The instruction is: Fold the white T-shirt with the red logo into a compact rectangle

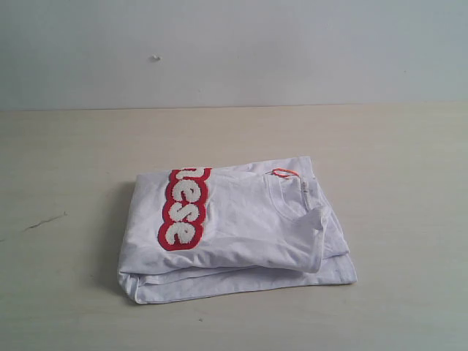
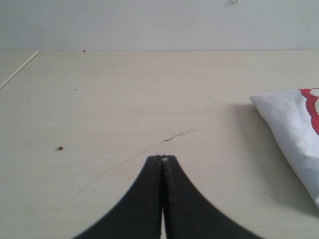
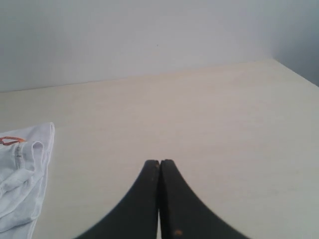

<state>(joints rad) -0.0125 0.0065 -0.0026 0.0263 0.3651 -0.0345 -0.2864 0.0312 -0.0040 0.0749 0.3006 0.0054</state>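
The white T-shirt [image 1: 241, 230] lies folded into a thick rectangle in the middle of the table, collar and orange neck tag [image 1: 282, 173] toward the right. Part of the red logo [image 1: 183, 208] shows on top at the left of the fold. No arm appears in the exterior view. In the left wrist view my left gripper [image 2: 162, 158] is shut and empty over bare table, a corner of the white T-shirt [image 2: 291, 127] lying apart from it. My right gripper [image 3: 159, 162] is shut and empty too, with the collar edge of the white T-shirt [image 3: 22, 169] off to one side.
The pale wooden table [image 1: 395, 161] ends at a plain light wall [image 1: 234, 51]. A thin crack [image 2: 174, 135] runs across the tabletop just beyond the left fingertips. A small brown crumb [image 2: 60, 148] lies on the surface.
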